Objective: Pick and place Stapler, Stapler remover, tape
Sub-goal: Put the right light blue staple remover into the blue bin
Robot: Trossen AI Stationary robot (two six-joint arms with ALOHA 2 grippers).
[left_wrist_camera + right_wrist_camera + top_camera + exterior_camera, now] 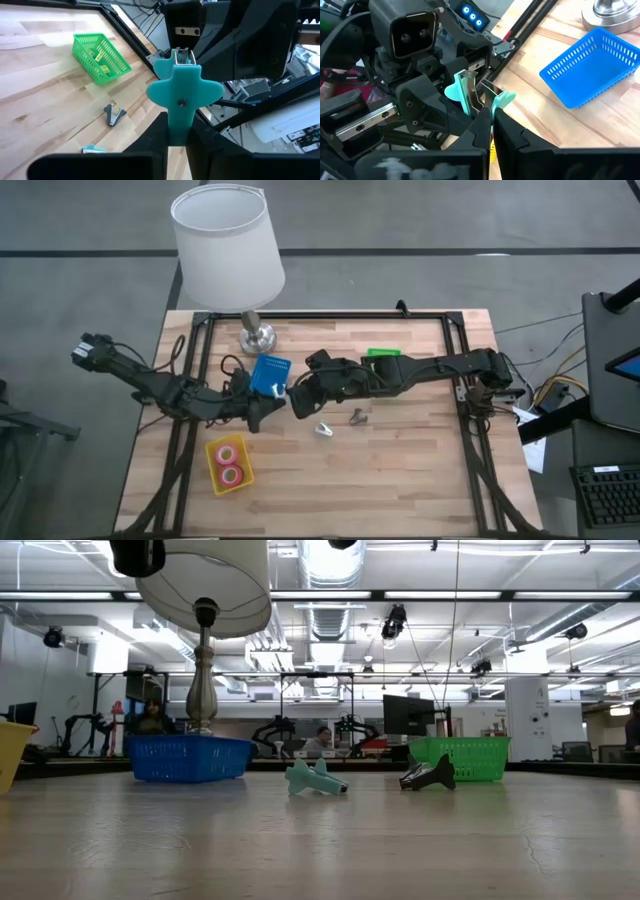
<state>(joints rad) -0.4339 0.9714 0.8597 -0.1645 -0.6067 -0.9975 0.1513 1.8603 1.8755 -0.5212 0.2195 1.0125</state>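
Note:
A teal staple remover with metal jaws is held in the air between my two grippers, near the blue basket. My left gripper reaches in from the table's left and is shut on it. My right gripper meets it from the right, fingers almost together. A second teal staple remover and a dark one lie on the wood. Red and pink tape rolls lie in the yellow tray. My left gripper pinches the teal staple remover by its handle stem, below the wings, between its two fingers. The remover is lifted clear, its metal jaws pointing toward my right gripper. My right gripper is shut on the remover's jaw end, beside the teal wing. Its own fingers hide the exact place of contact.
A lamp with a white shade stands at the far edge on a metal foot. The green basket lies under my right arm. A black frame borders the table. Bare wood lies toward the near edge.

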